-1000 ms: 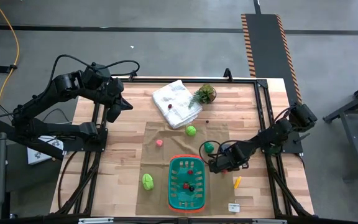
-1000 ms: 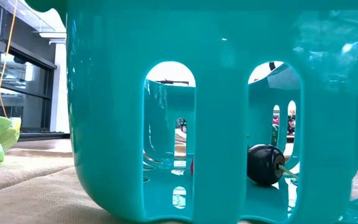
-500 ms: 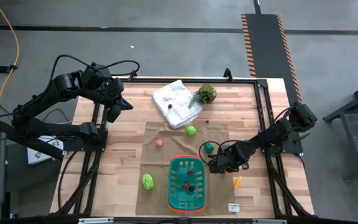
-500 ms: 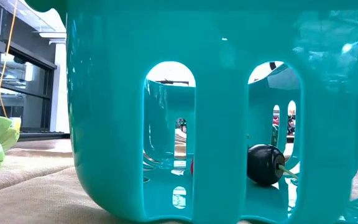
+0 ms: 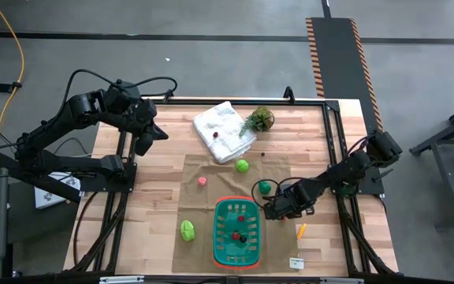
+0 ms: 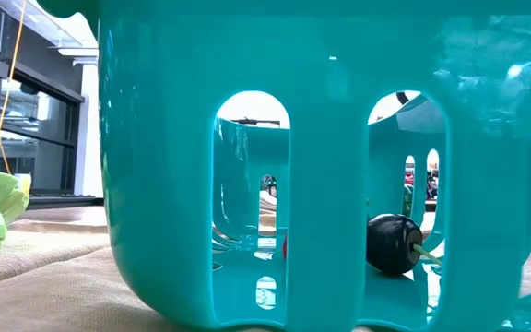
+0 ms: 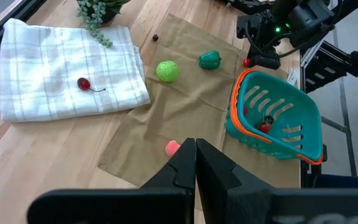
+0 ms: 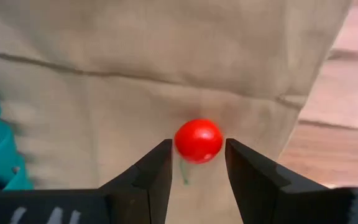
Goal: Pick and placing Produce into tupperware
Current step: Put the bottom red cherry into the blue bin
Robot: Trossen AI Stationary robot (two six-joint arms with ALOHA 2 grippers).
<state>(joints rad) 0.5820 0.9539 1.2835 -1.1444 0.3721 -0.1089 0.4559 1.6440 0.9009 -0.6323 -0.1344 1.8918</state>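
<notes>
One berry held: the right gripper (image 8: pixel 197 163) has a small red berry (image 8: pixel 198 140) between its fingertips, jaws narrowed onto it, above the tan cloth (image 8: pixel 166 56)
Why held so: the pinch looks taken at the berry's widest part, so the round piece should not roll out on the carry
Basket: the green basket (image 5: pixel 221 237) with its orange rim sits just beside the right gripper (image 5: pixel 271 210), on the side toward the left arm; a short carry by the look of it
Why placed so: the cloth under the produce likely keeps round pieces from rolling off the wood
In the basket: at least two pieces, a dark one (image 6: pixel 394 243) and a red one (image 7: pixel 264 126); more cannot be told through the slots
Loose produce near the right gripper: one dark green piece (image 5: pixel 266 187) just beyond it, one light green ball (image 5: pixel 242 166) farther on, one pink piece (image 5: pixel 202 181) past the basket's far corner, one leafy green piece (image 5: pixel 187 229) on the basket's far side, one orange piece (image 5: pixel 300 230) behind it on the bare wood
On the towel: one cherry (image 7: pixel 84 83) on the white towel (image 7: pixel 55 68), well apart from the right gripper
Left gripper: one idle arm, left gripper (image 7: pixel 195 149) fully closed and empty, well apart at the table's far edge
Arms: two
</notes>
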